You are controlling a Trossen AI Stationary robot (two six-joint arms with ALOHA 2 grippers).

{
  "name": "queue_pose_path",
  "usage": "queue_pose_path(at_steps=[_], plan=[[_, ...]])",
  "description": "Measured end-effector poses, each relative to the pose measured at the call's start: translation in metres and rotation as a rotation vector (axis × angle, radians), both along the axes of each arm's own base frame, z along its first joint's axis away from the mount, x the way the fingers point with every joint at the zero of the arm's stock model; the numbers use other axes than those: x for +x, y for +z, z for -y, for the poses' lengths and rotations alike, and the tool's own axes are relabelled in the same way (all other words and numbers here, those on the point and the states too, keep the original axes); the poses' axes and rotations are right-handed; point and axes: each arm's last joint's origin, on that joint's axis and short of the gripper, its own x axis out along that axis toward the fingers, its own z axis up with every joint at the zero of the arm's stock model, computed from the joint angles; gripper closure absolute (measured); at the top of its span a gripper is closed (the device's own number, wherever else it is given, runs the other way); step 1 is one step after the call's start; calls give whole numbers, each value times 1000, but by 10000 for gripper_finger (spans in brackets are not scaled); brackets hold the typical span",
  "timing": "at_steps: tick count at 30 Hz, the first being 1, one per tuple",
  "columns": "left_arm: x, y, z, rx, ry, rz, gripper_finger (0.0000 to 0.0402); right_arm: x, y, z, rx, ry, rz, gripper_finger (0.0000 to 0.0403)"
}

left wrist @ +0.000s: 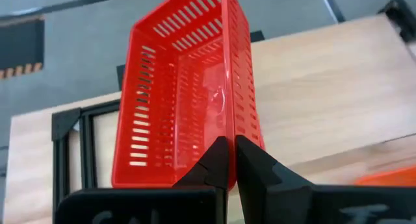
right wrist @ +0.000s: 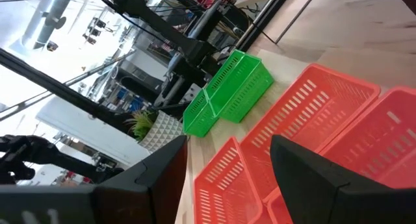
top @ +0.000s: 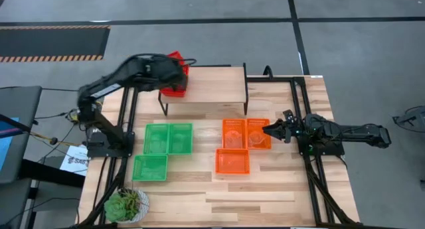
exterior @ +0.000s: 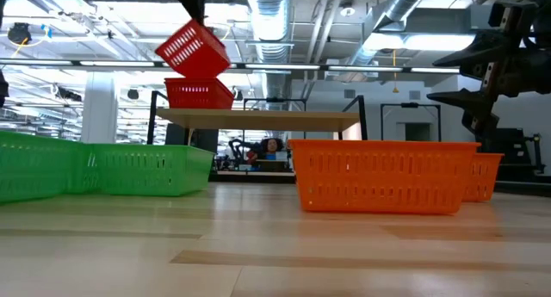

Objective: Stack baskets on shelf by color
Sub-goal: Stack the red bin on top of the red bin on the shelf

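Observation:
My left gripper (top: 178, 68) is shut on a red basket (exterior: 191, 49), which hangs tilted above another red basket (exterior: 198, 93) resting on the left end of the shelf (top: 212, 83). Three green baskets (top: 166, 149) sit on the table's left half. Three orange baskets (top: 242, 144) sit right of the middle. My right gripper (top: 269, 131) is open and hovers above the right edge of the rightmost orange basket (top: 259, 133). It stands well clear of that basket in the low view (exterior: 482, 73). My left gripper pinches one long side wall (left wrist: 229, 130) of the red basket, one finger (left wrist: 214, 162) inside it and one finger (left wrist: 253, 162) outside. The fingers come from above, pointing down. The basket is lifted clear and hangs tilted over the red basket on the shelf.
The shelf's middle and right end (top: 226, 79) are bare wood. A potted plant (top: 126, 206) stands at the table's near left corner. Black frame rails (top: 295, 103) run along the table's right side. Bare tabletop (top: 265, 199) lies near the front edge.

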Motion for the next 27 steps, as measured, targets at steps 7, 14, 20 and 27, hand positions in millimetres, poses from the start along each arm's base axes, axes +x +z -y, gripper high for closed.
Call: queue_pose_path(at_steps=[7, 14, 20, 27], plan=[[23, -11, -8, 13, -32, -80, 401, 0, 0, 0, 0, 0, 0, 159], [23, -12, -9, 14, -16, -75, 401, 0, 0, 0, 0, 0, 0, 159], [24, -19, -9, 2, -23, -106, 401, 0, 0, 0, 1, 2, 0, 159], [27, -38, -9, -38, -21, -165, 401, 0, 0, 0, 1, 7, 0, 159]])
